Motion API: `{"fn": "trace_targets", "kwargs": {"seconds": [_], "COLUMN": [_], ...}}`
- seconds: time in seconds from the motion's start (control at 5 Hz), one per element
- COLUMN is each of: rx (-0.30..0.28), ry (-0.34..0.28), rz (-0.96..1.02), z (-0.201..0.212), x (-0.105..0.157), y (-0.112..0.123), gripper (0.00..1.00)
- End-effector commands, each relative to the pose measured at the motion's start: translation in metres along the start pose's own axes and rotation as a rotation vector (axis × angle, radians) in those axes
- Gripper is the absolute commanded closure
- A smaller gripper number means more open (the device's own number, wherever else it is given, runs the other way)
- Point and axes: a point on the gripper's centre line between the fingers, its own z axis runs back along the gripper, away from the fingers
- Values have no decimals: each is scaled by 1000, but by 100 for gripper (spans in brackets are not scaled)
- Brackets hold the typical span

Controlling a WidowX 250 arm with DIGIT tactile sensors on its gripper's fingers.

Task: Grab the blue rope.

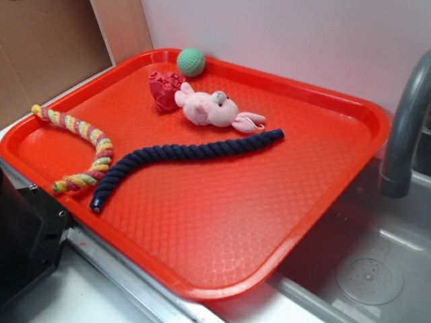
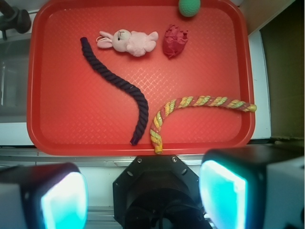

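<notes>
Approach stage, wrist view. The blue rope (image 2: 119,86) lies on the red tray (image 2: 47,119), its long axis running from the upper left, beside the pink plush toy (image 2: 128,42), to the lower centre, where its end nears the multicoloured rope (image 2: 190,105). The tool (image 2: 143,191) hangs wide and empty at the lower edge. Next move, judged: descend across the rope's middle.

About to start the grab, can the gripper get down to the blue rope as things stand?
Probably yes. The gripper is open above the tray's near edge, and nothing covers the blue rope. The multicoloured rope lies close beside its near end; mid-length is freer.
</notes>
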Motion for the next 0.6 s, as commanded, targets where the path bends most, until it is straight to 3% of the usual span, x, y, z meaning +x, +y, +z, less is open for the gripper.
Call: {"fn": "trace_targets", "kwargs": {"seconds": [0.0, 0.4], "rx": [0, 45], "ry": [0, -39], "rz": [0, -108], "z": [0, -37], "x": [0, 13], "y": [0, -6], "gripper": [0, 0]}}
